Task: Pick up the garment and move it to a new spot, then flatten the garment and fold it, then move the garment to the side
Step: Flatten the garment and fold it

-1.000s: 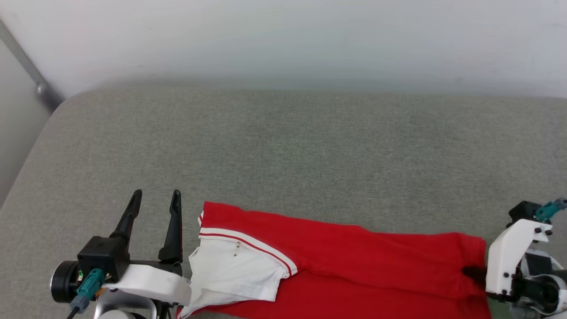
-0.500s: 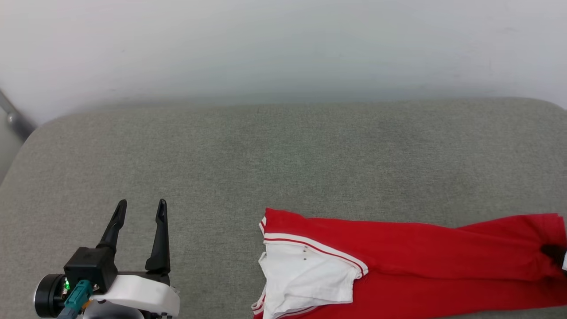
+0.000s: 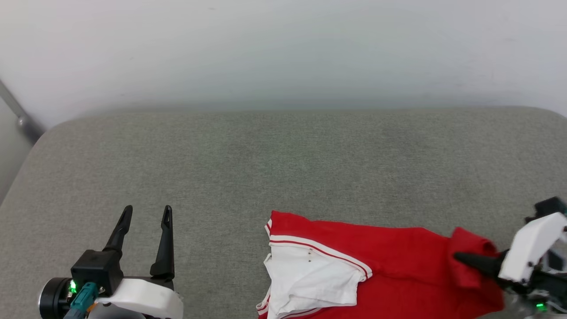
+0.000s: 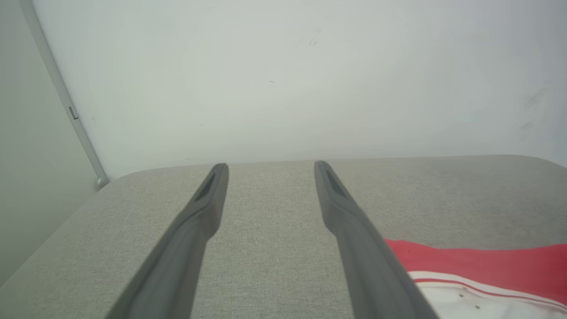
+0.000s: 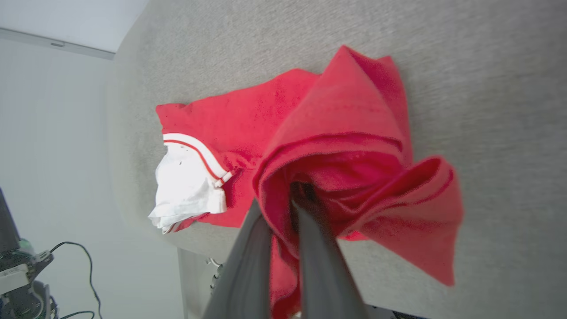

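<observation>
One garment [image 3: 398, 261] is lying at the near edge of the tabletop [image 3: 283, 159], toward its right half. Two tools are showing, each with two long, dark, tapering fingers [image 4: 195, 221]. The garment is soft red jersey, its body stretching out in a long flat band. One white short sleeve [image 3: 310, 283] is rumpling at its left end under a band of red-and-white striped trim [image 3: 319, 248]. The right tool [image 3: 460, 257] is pinching the garment's right end with its fingers pressed close together, the cloth bunching into loose curling folds around the tips. The left tool [image 3: 148, 208] is hovering at the lower left, well apart from the garment, fingers spread wide and holding nothing. The tabletop is wearing a grey, finely woven covering with rounded corners, and a plain pale wall [image 3: 283, 53] is rising behind it.
</observation>
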Controlling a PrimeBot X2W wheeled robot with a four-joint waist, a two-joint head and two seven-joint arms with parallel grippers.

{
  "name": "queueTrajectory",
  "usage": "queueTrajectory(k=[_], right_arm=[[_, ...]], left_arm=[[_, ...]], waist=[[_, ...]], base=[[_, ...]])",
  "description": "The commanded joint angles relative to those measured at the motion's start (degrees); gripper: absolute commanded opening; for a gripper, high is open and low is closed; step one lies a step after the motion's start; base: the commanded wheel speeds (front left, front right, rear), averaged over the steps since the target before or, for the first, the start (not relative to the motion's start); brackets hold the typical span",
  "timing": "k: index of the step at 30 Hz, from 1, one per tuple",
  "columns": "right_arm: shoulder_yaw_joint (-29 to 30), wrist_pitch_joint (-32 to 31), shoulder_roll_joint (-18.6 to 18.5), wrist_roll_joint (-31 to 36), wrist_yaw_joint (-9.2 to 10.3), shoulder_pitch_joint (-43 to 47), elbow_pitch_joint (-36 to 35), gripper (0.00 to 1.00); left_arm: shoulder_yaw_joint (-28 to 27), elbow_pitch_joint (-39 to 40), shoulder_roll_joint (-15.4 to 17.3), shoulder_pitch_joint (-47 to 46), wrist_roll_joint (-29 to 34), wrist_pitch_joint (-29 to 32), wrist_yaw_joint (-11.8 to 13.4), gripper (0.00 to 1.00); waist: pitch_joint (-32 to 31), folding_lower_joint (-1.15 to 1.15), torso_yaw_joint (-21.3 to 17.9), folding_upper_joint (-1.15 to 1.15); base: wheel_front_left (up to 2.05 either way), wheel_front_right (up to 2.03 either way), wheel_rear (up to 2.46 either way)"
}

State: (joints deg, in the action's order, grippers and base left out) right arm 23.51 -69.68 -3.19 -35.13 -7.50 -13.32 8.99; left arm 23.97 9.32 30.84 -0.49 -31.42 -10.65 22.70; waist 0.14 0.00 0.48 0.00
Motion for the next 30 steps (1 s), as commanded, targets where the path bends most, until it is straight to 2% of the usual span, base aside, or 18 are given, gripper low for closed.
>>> queueTrajectory(k=[1, 5, 11, 15, 20, 21, 22, 23, 28, 30], right_arm=[[-1.38, 1.5, 0.45, -3.08, 0.02, 0.79, 1.73, 0.0], [-8.61, 9.41, 0.37, -14.6, 0.02, -0.39, 9.01, 0.0], [-23.85, 19.62, 0.39, -26.74, 0.02, -1.92, 16.25, 0.0], [-33.66, 25.24, 0.36, -31.5, 0.02, -3.78, 17.82, 0.0], [-42.98, 30.12, 0.33, -33.71, 0.02, -6.4, 19.85, 0.0], [-44.21, 31.25, 0.33, -33.51, 0.02, -7.13, 20.32, 0.22], [-45.13, 32.52, 0.33, -32.95, 0.02, -7.77, 20.76, 0.77], [-45.97, 33.87, 0.32, -32.53, 0.02, -8.35, 21.28, 1.0], [-48.33, 37.87, 0.26, -29.1, 0.02, -10.94, 22.86, 1.0], [-49.18, 38.32, -0.92, -27.09, 0.02, -12.01, 22.22, 1.0]], left_arm=[[0.18, -0.17, -0.11, -0.67, 0.12, 0.17, -0.12, 1.0], [0.73, -0.67, -0.93, -1.33, -0.25, 0.19, -0.41, 1.0], [2.02, -1.45, -2.3, -2.97, -0.3, -0.09, -1.21, 1.0], [2.34, -2.16, -2.86, -3.97, -0.37, -0.31, -1.59, 1.0], [2.18, -2.82, -2.92, -4.81, -0.47, -0.67, -1.79, 1.0], [2.14, -2.94, -2.97, -4.78, -0.51, -0.66, -1.76, 1.0], [2.14, -3.04, -3.03, -4.74, -0.46, -0.74, -1.73, 1.0], [2.1, -3.2, -3.21, -4.65, -0.67, -0.74, -1.72, 1.0], [1.83, -3.7, -3.48, -4.6, -0.99, -1.16, -1.56, 1.0], [1.79, -3.94, -3.41, -4.43, -1.05, -1.27, -1.54, 1.0]], waist=[[-0.14, 0.0, 0.5, 0.0], [-0.4, 0.0, 1.59, 0.0], [-0.09, 0.0, 3.49, 0.0], [0.77, 0.0, 4.47, 0.0], [1.61, 0.0, 5.21, 0.0], [1.77, 0.0, 5.3, 0.0], [1.9, 0.0, 5.35, 0.0], [1.97, 0.0, 5.38, 0.0], [2.02, 0.0, 5.22, 0.0], [1.77, 0.0, 5.08, 0.0]], base=[[0.0, 0.0, 0.0], [0.0, 0.0, 0.0], [0.0, 0.0, 0.0], [0.0, 0.0, 0.0], [0.0, 0.0, 0.0], [0.0, 0.0, 0.0], [0.0, 0.0, 0.0], [0.0, 0.0, 0.0], [0.0, 0.0, 0.0], [0.0, 0.0, 0.0]])
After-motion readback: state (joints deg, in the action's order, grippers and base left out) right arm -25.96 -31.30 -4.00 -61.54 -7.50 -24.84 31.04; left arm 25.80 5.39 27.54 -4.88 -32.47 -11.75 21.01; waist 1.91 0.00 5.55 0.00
